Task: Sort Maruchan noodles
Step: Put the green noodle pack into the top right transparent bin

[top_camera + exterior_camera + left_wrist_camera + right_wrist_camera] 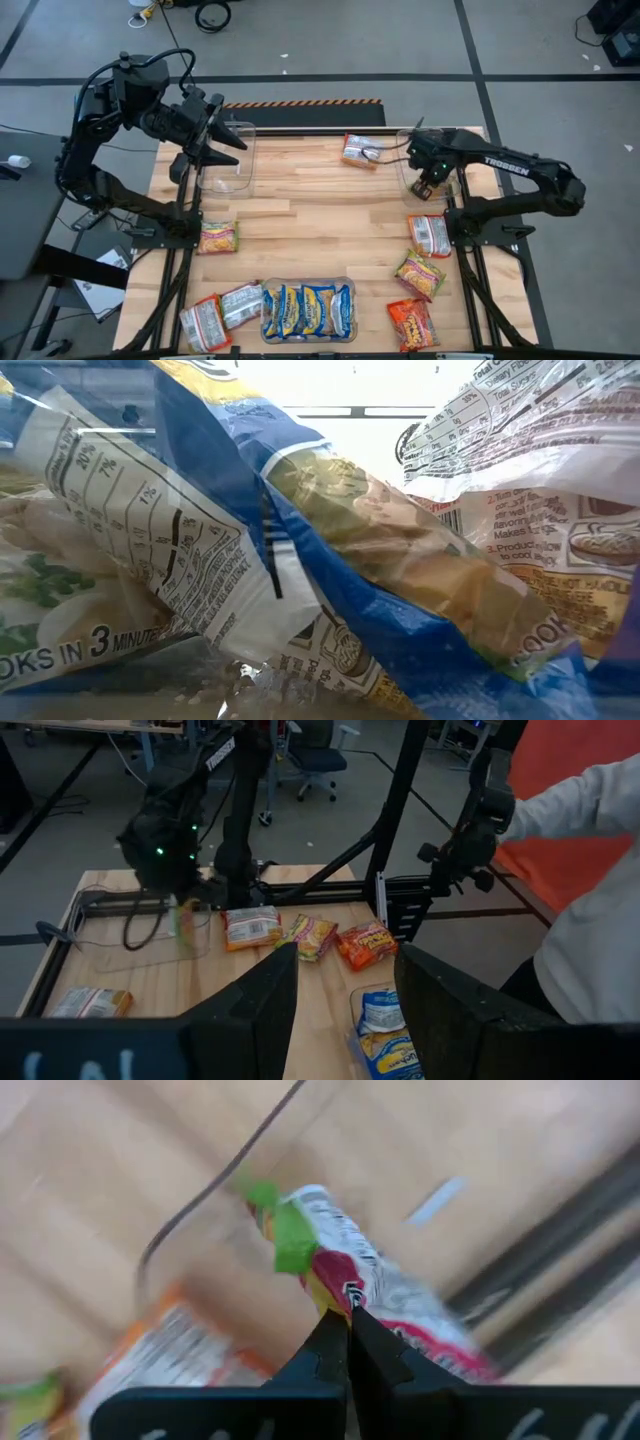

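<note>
Noodle packets lie scattered on the wooden table (320, 220). One orange-and-white packet (360, 150) lies at the far middle and a yellow-pink one (218, 237) at the left. Three lie at the right (430, 235) (420, 273) (412, 322), and two at the near left (220, 315). Blue-and-yellow packets (308, 310) fill a clear bin at the near edge. My right gripper (428, 186) (348, 1318) is shut on a green-pink-silver packet (330, 1270) over the far right clear bin (432, 150). My left gripper (345, 980) (215, 140) hovers open above the far left clear bin (228, 165). My right gripper pinches the green-pink packet between its two fingertips, about midway along the packet (352, 1294). The fingers come from above, pointing down. The packet hangs tilted below them (185, 923) over the right bin. Whether its lower end touches the bin, I cannot tell.
The low view is filled by blue-and-yellow packets (400, 610) close to the lens. A person's white sleeve (590, 870) shows beyond the table's near right corner. The black frame posts (400, 810) stand along the right edge. Bare wood lies in the table's middle.
</note>
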You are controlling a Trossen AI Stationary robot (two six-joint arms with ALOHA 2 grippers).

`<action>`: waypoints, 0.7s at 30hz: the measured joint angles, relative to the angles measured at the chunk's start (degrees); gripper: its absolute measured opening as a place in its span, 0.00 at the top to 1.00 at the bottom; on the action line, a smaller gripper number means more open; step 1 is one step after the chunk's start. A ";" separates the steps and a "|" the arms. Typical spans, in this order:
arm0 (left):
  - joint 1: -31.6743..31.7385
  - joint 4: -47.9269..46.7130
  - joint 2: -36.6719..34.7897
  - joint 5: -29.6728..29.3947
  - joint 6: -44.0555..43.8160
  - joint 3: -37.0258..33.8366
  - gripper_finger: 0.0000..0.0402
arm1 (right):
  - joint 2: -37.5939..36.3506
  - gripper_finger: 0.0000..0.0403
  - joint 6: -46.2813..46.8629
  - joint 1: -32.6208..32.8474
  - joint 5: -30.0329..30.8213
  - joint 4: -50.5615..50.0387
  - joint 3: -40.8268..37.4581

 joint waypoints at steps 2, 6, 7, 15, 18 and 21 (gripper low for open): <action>0.00 0.00 0.00 0.00 0.04 0.00 0.57 | -0.13 0.99 2.47 0.68 -3.29 -0.24 -2.16; 0.00 0.00 0.00 0.00 0.14 0.00 0.57 | -0.27 0.99 7.03 1.72 -7.57 0.10 -4.50; 0.00 0.00 0.00 0.00 0.18 0.00 0.57 | -0.29 0.99 7.94 1.80 -8.16 0.03 -4.54; 0.00 0.00 0.13 -0.42 1.58 0.01 0.57 | -0.29 0.99 10.47 -0.05 -1.33 3.27 -1.72; -0.02 0.00 0.48 -0.44 1.66 0.06 0.57 | -0.27 0.99 9.27 -1.99 5.62 6.19 -1.56; 0.00 0.02 0.63 -0.42 1.64 0.06 0.57 | -0.27 0.99 6.71 -3.08 10.12 8.13 -1.56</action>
